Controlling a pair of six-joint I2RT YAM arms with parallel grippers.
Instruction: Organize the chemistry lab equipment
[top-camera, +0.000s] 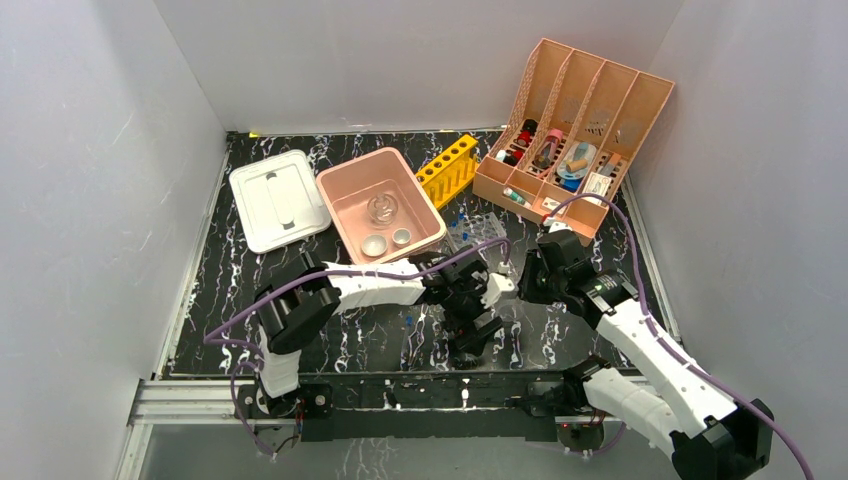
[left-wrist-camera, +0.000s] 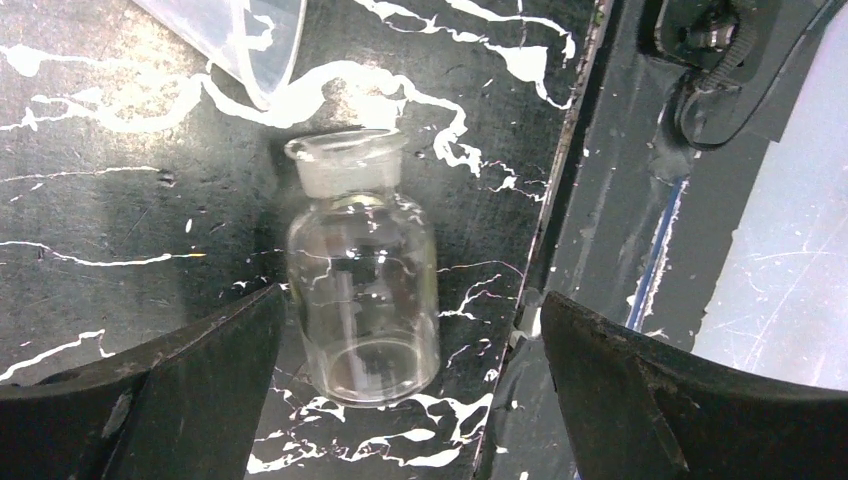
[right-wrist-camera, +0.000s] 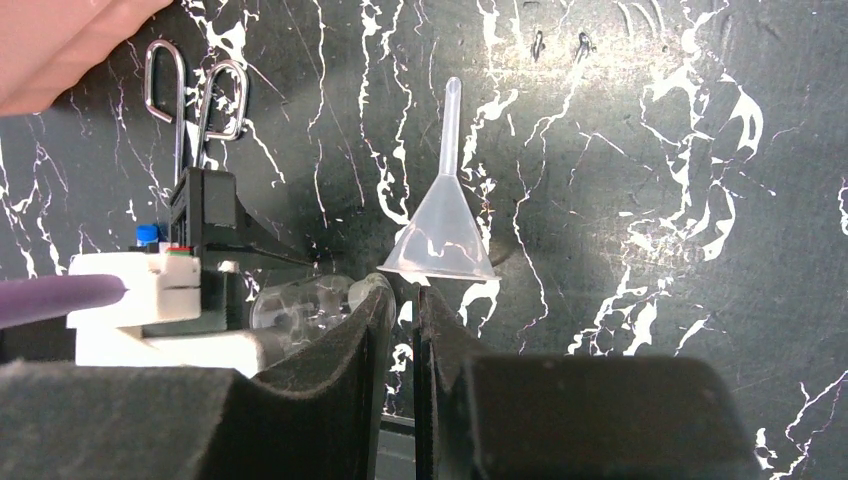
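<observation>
A clear glass bottle (left-wrist-camera: 360, 290) lies on its side on the black marbled table, between the spread fingers of my left gripper (left-wrist-camera: 410, 305), which is open and not touching it. A clear plastic funnel lies just beyond the bottle's mouth. My right gripper (right-wrist-camera: 408, 292) has its fingers a narrow gap apart with nothing in the gap. The funnel (right-wrist-camera: 445, 230) rests rim-first at its tips. Thin wire tongs (right-wrist-camera: 190, 90) lie further off. In the top view a round flask (top-camera: 382, 208) and two white dishes (top-camera: 375, 245) sit in the pink tub.
The pink tub (top-camera: 335, 215) stands mid-table with a white lid (top-camera: 278, 198) to its left. A yellow tube rack (top-camera: 448, 168) and the peach file organizer (top-camera: 580, 100) stand at the back right. The table's front edge (left-wrist-camera: 560, 200) runs close beside the bottle. Both grippers (top-camera: 470, 335) (top-camera: 525, 280) work close together.
</observation>
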